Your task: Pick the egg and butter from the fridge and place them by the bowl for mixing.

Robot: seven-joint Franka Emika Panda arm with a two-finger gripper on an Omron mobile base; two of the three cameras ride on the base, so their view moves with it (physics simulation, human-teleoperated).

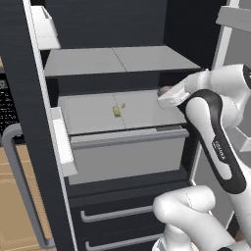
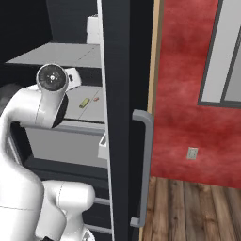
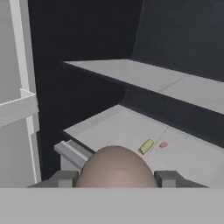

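Closest to the hand camera, the small brownish-tan ovoid egg (image 3: 116,166) sits between the two dark finger tips of the gripper (image 3: 116,178), one tip on each flank, so the jaws are closed on it across its short axis. From the left base camera the same egg (image 1: 164,90) peeps out at the end of the white arm, held above the right end of the light grey fridge shelf (image 1: 93,115).

I'd judge the egg light, rigid and brittle, with a smooth curved shell that could roll or squirt out if the pads sit off its widest girth; the grip looks centred, which is where it should be, and it wants only a gentle squeeze.

Further in, the small pale-yellow stubby block of butter (image 3: 146,146) lies flat on that shelf, near its middle, with a tiny orange-pink bit (image 3: 163,144) just beside it. The butter looks light too, but softer and likely greasy; its long flat sides seem the best place to pinch it.

Beyond stand the upper grey shelf (image 3: 175,83) and the dark inner wall of the tall black fridge (image 3: 183,35).
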